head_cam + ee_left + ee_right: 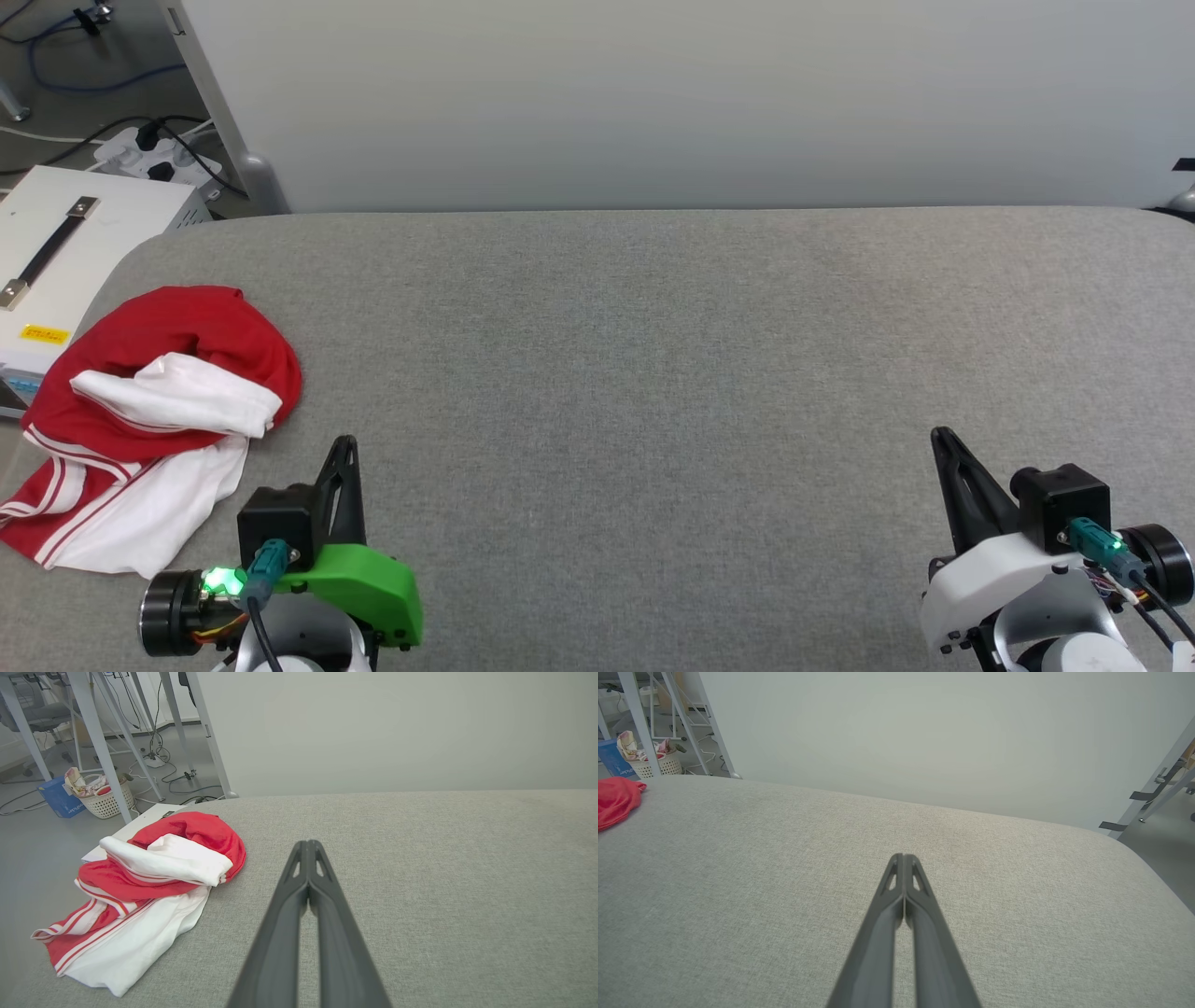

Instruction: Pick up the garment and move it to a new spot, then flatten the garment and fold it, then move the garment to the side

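Observation:
The garment (149, 411) is a red jersey with white sleeves and red-white striped trim, lying crumpled at the left edge of the grey table (653, 373). In the left wrist view the garment (149, 882) lies left of my fingers. My left gripper (345, 446) hovers just right of the heap, shut and empty; its tips (308, 843) meet. Far to the right, my right gripper (941, 437) is shut and empty too, its tips (903, 857) pressed together above bare cloth. A red corner of the garment (616, 800) shows at the left edge of the right wrist view.
A white case (65, 252) with a black handle stands just beyond the table's left edge, next to the garment. A pale wall panel (653, 93) runs behind the table. On the floor to the left stand a basket (100, 795), a blue box (58, 795) and cables.

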